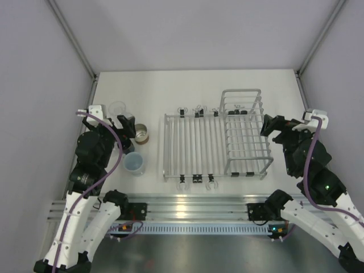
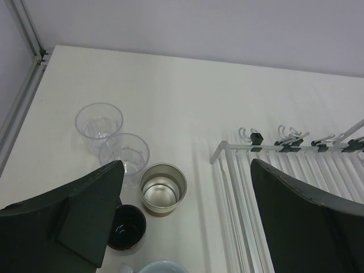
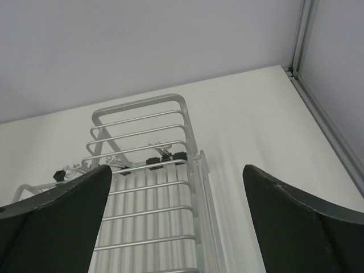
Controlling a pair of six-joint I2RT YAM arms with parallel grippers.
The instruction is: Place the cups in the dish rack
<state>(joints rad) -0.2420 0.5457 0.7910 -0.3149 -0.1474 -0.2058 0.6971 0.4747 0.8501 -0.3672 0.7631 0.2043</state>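
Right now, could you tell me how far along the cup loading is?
Nothing is loaded yet: the dish rack holds no cups. Nothing is in hand either. The left gripper hovers open over the cups, and the right gripper is open beside the rack. All are left on the table: one clear cup, another clear cup, the metallic cup, the dark mug and the pale blue cup.

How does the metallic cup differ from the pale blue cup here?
Finish: the metallic cup is shiny silver inside with a brown base; the pale blue cup is matte and one colour. Place: the metallic cup stands farther back, the pale blue cup closer to the near edge of the table. Shared: both stand upright, mouths up, left of the dish rack, neither loaded yet.
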